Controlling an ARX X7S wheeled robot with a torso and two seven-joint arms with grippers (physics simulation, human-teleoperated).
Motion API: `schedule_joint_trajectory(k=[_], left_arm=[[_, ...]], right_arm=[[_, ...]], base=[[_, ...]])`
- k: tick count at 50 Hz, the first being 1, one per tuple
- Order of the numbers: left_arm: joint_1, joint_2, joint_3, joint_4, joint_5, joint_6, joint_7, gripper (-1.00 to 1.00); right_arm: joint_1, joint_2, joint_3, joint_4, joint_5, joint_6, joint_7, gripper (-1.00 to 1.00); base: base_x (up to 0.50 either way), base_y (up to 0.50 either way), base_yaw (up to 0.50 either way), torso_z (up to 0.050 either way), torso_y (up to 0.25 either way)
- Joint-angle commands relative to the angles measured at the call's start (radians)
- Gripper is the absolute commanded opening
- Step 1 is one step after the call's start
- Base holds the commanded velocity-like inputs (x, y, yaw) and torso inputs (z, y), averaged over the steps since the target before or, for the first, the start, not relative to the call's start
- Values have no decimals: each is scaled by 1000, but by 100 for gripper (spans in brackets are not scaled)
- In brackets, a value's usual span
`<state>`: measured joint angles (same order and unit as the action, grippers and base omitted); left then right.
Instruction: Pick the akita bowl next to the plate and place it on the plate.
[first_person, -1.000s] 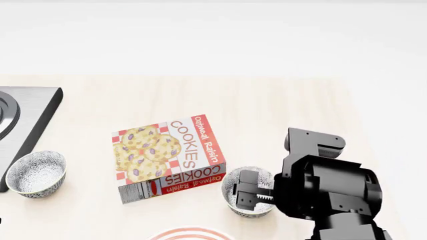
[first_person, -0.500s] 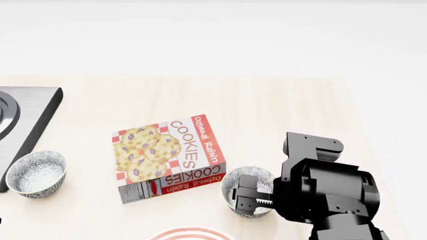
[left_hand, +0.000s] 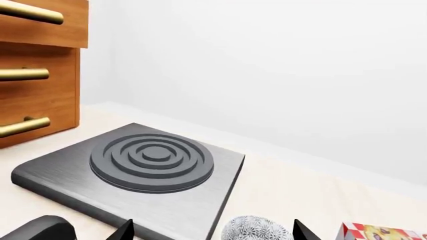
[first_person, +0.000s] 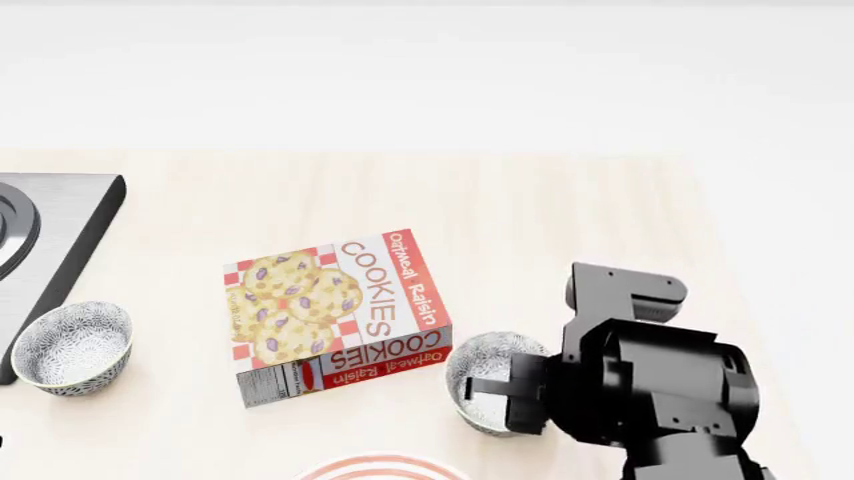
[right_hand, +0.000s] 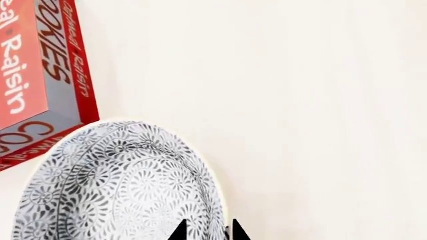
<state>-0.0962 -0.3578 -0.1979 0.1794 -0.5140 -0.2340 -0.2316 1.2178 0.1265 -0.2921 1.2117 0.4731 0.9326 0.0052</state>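
Cookie box lies flat mid-table; everything else noted against it.

Akita bowl sits just off the box's right-hand corner, upright on the table, nearly touching the box. Plate is just nearer the robot than the box, only a sliver of its red rings showing at the head view's bottom edge; bowl not on it.

Right gripper is down at the bowl's right rim. Right wrist view: two dark fingertips close together straddling the rim, pinching the bowl wall.

Second speckled bowl stands well left of the box, beside a grey burner plate.

Left gripper: fingertips spread wide apart, nothing between them.
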Motion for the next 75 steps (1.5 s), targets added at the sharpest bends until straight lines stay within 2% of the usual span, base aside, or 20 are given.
schedule_joint_trajectory(k=[1, 5, 10, 22, 34, 42, 46, 51, 59, 65, 75], left_arm=[[-2, -1, 3, -6, -1, 4, 0, 100], [-1, -2, 3, -1, -3, 1, -3, 100], [2, -5, 3, 7, -7, -5, -7, 100], [3, -5, 5, -1, -5, 4, -5, 100], [1, -6, 6, -2, -9, 3, -9, 100], [4, -10, 6, 10, -14, -4, -14, 100], [3, -9, 7, 5, -13, -1, -14, 100], [4, -10, 7, 8, -14, -1, -16, 100], [4, -12, 12, 7, -10, 3, -16, 100], [3, -11, 13, 0, -10, 7, -15, 100], [5, -14, 13, 5, -12, 6, -19, 100]], right_arm=[[-33, 7, -10, -71, -16, 1, 60, -100], [-53, 16, -7, -154, -10, 21, 90, -100], [-124, 44, 9, -423, 11, 106, 179, -100], [-191, 104, 67, -896, 112, 352, 288, -100], [-180, 112, 127, -1096, 166, 492, 376, -100], [-158, 101, 217, -1188, 230, 621, 441, -100], [-133, 131, 226, -1149, 445, 636, 578, -100], [-99, 185, 193, -1066, 865, 635, 880, -100], [-109, 222, 156, -1016, 1209, 620, 1137, -100], [-138, 245, 110, -1037, 1448, 594, 1247, -100], [-199, 256, 82, -1075, 1534, 570, 1216, -100]], base=[[0, 0, 0, 0, 0], [0, 0, 0, 0, 0], [0, 0, 0, 0, 0], [0, 0, 0, 0, 0], [0, 0, 0, 0, 0], [0, 0, 0, 0, 1], [0, 0, 0, 0, 0], [0, 0, 0, 0, 0], [0, 0, 0, 0, 0], [0, 0, 0, 0, 0], [0, 0, 0, 0, 1]])
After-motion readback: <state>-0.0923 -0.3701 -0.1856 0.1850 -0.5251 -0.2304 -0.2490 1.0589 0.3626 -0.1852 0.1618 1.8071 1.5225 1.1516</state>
